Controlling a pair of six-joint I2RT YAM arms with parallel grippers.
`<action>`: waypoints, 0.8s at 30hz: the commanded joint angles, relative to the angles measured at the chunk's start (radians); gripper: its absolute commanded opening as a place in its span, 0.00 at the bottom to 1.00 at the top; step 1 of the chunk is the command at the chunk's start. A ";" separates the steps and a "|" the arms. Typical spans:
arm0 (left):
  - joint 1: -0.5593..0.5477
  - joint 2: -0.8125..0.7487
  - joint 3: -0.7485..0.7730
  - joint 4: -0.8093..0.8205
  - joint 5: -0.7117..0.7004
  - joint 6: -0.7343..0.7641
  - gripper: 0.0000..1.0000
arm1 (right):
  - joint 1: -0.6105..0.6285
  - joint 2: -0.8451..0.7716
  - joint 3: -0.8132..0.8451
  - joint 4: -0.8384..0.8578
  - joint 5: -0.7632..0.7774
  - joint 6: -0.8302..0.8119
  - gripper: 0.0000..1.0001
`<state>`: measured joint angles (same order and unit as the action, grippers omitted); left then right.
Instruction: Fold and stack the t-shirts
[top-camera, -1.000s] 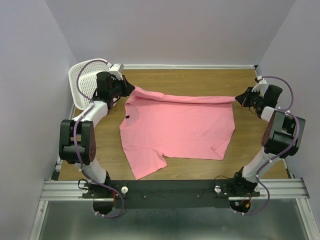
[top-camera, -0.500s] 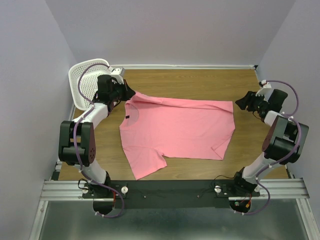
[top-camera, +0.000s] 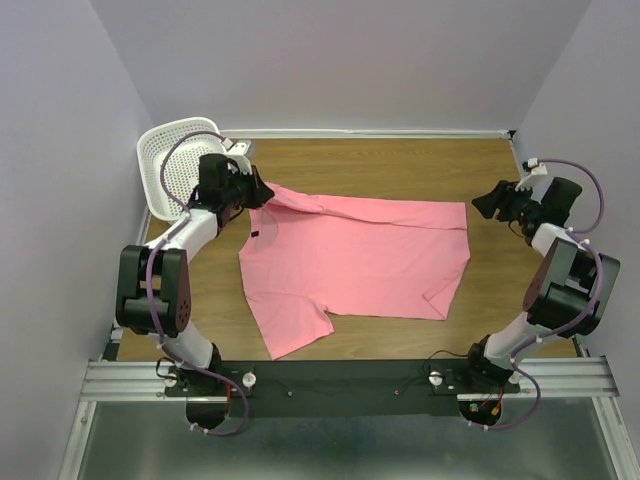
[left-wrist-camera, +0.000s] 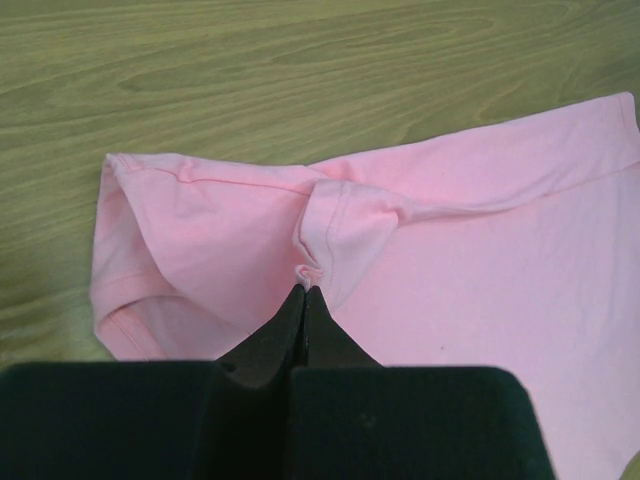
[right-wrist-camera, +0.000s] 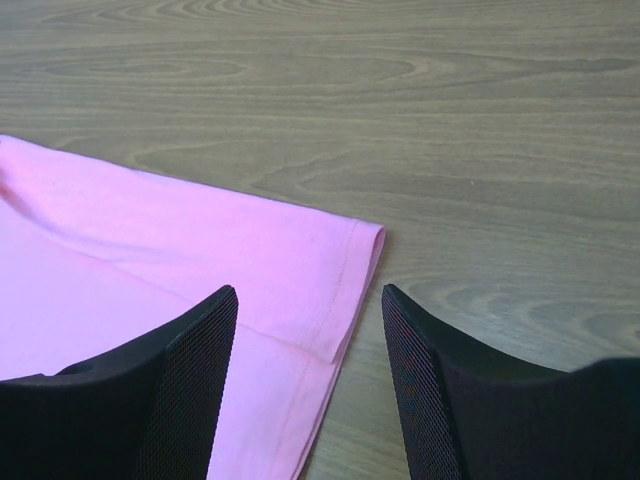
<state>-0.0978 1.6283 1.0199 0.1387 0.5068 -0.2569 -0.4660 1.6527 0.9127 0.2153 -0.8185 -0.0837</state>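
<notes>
The pink t-shirt (top-camera: 350, 255) lies spread on the wooden table (top-camera: 400, 165), with its far edge folded over toward me. My left gripper (top-camera: 266, 192) is shut on a bunched fold of cloth at the shirt's far left, near the sleeve. In the left wrist view the fingertips (left-wrist-camera: 305, 292) pinch that pink cloth (left-wrist-camera: 340, 225). My right gripper (top-camera: 482, 205) stands open just off the shirt's far right corner. In the right wrist view, the hem corner (right-wrist-camera: 365, 240) lies flat on the wood, ahead of the gap between the fingers (right-wrist-camera: 205, 330), touching neither.
A white perforated basket (top-camera: 165, 160) leans at the far left by the wall, right behind my left arm. Walls close in on the left, right and far sides. Bare wood (top-camera: 500, 300) shows to the right of the shirt.
My right gripper has opened, let go of the shirt's far right corner and drawn back to the right. The corner now lies flat. My left gripper has shifted slightly, still holding the cloth.
</notes>
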 joint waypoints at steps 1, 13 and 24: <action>-0.006 -0.045 -0.021 -0.024 0.009 0.024 0.00 | -0.005 -0.001 -0.014 -0.024 -0.041 -0.007 0.68; -0.008 -0.064 -0.046 -0.053 0.001 0.036 0.00 | -0.005 0.018 -0.008 -0.034 -0.053 -0.007 0.69; -0.010 -0.097 -0.060 -0.134 -0.042 0.079 0.30 | -0.005 -0.001 -0.006 -0.048 -0.070 -0.022 0.70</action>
<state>-0.1005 1.5948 0.9787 0.0544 0.5034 -0.2157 -0.4660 1.6558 0.9127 0.1848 -0.8558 -0.0872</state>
